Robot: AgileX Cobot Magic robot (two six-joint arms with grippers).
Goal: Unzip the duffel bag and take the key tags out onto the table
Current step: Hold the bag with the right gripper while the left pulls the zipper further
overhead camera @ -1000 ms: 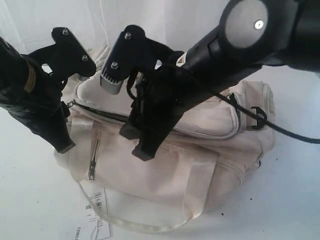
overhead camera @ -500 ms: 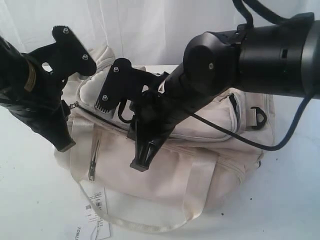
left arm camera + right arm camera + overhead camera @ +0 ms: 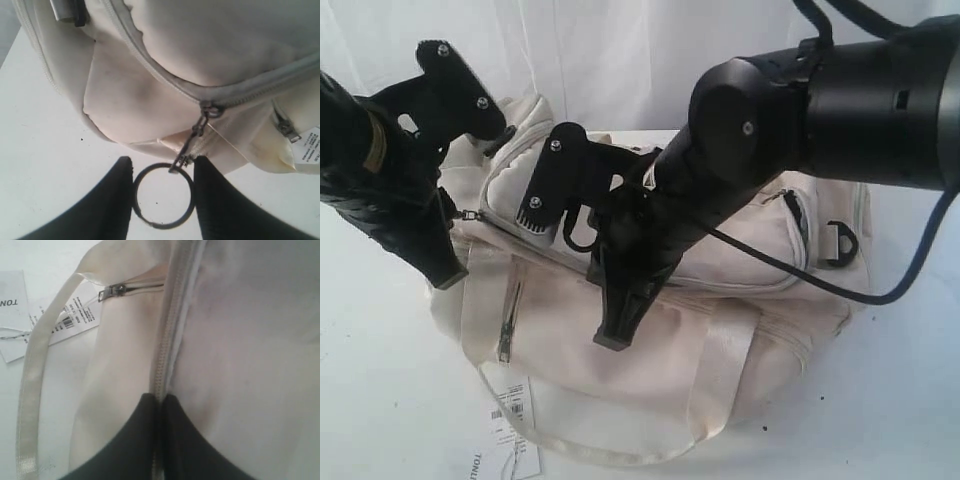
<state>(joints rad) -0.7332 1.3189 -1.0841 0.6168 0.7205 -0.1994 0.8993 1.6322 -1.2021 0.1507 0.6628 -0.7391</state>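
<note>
The cream duffel bag (image 3: 750,250) lies on the white table (image 3: 380,400). My left gripper (image 3: 448,270) is at the bag's left end. In the left wrist view both fingers of the left gripper (image 3: 162,165) press against the dark metal ring (image 3: 164,226) that hangs from the main zip's slider (image 3: 210,109). My right gripper (image 3: 613,340) points down onto the bag's front. Its fingers (image 3: 145,415) are shut on the zip seam (image 3: 167,340), which runs between their tips. The key tags are hidden.
A white barcode hangtag (image 3: 510,405) lies on the table at the bag's front left. A webbing handle (image 3: 620,455) loops along the front edge. A small pocket zip (image 3: 507,320) faces front. A black D-ring (image 3: 840,243) sits at the right end.
The right gripper has closed from open and now pinches the bag's zip seam. The right arm swung lower over the bag. The left gripper rose slightly, and the bag's top shifted.
</note>
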